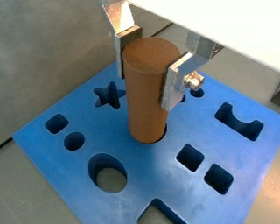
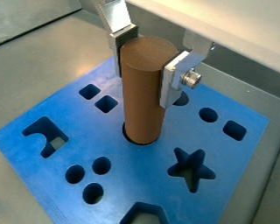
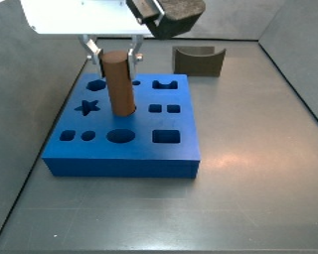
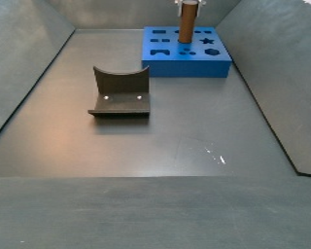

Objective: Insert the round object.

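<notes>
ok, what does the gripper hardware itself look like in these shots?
The gripper has two flat silver metal plate fingers with dark pads on their inner faces. One finger carries a silver bolt or screw head on its outer side. Above them sits a white, boxy housing, with a dark grey part beside it in a side view. No cables or markings show.

pretty even overhead light as far as we can tell, soft glare patch on the grey desk (image 3: 241, 159) in both side views, gripper (image 1: 152, 59) close and sharp in both wrist views, we see faint shadows only
</notes>
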